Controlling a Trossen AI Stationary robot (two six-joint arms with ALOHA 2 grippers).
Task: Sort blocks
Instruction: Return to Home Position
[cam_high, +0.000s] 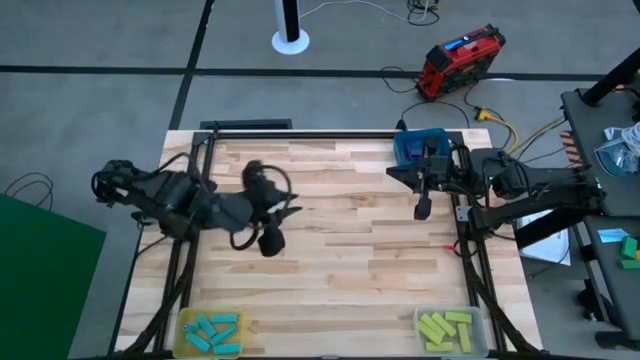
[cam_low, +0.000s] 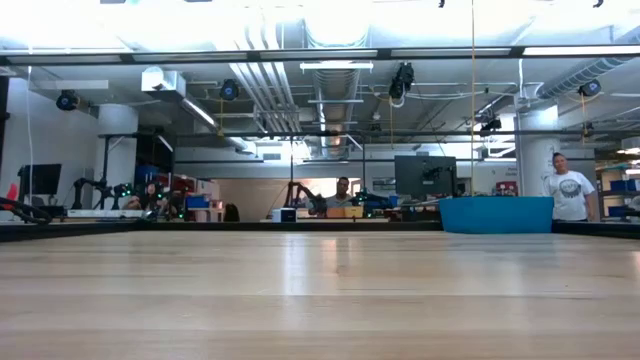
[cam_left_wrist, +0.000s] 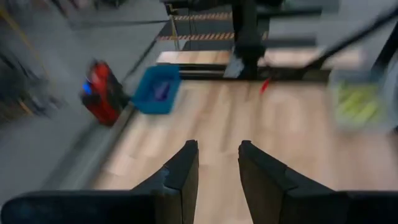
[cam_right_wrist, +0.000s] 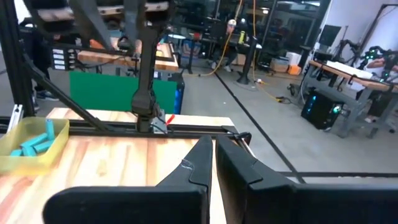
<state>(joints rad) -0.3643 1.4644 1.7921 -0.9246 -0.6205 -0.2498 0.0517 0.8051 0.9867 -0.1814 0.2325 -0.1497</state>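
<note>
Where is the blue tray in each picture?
High: blue tray at the table's back edge, right side.
Low: far end, right.
Left wrist: beside the red box.
Right wrist: not in it.
Landmark: red box, near it in high view too.

I see the middle of the worktop (cam_high: 350, 270) as bare wood — a tool could cross it from side to side without meeting anything. What stands in the way sits at the rim: the yellow bin (cam_high: 210, 332) and the clear bin (cam_high: 448, 331) in two corners of one edge, the blue bin (cam_high: 420, 147) at the opposite edge. The left tool (cam_left_wrist: 217, 146) hangs over the left-centre boards; the right tool (cam_right_wrist: 213, 142) sits by the blue bin, well apart — open lane between.
</note>
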